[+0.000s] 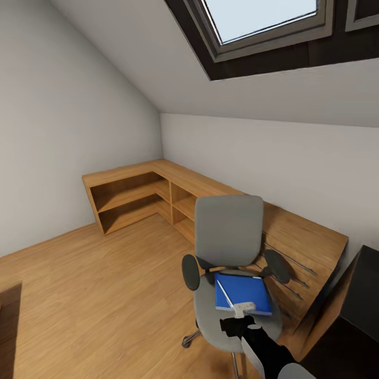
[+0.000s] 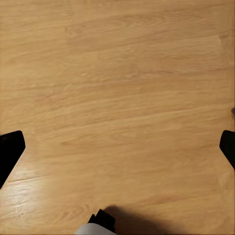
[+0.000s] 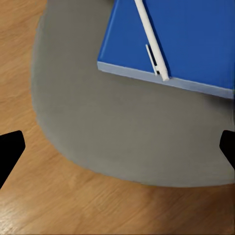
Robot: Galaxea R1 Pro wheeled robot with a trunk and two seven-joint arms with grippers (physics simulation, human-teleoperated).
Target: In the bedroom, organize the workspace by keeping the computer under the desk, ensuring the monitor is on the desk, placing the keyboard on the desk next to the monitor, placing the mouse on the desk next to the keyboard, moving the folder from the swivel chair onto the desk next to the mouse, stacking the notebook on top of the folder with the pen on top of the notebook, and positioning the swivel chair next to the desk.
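Head view shows the folder [image 1: 243, 292] lying flat on the seat of the chair [image 1: 229, 231], a pen [image 1: 225, 295] slanting across its left part, with the right gripper [image 1: 242, 317] hovering at its near edge and the desk [image 1: 363, 295] dark at far right. Right wrist view has the fingers [image 3: 10, 152] spread wide with nothing between them, the left gripper [image 2: 117, 147] likewise spread over bare floor [image 2: 117, 73]. Thin, stiff and light, the folder would best be pinched at its near edge resting on the soft seat, though the loose pen may roll off if it tilts.

No text, label or number is legible.
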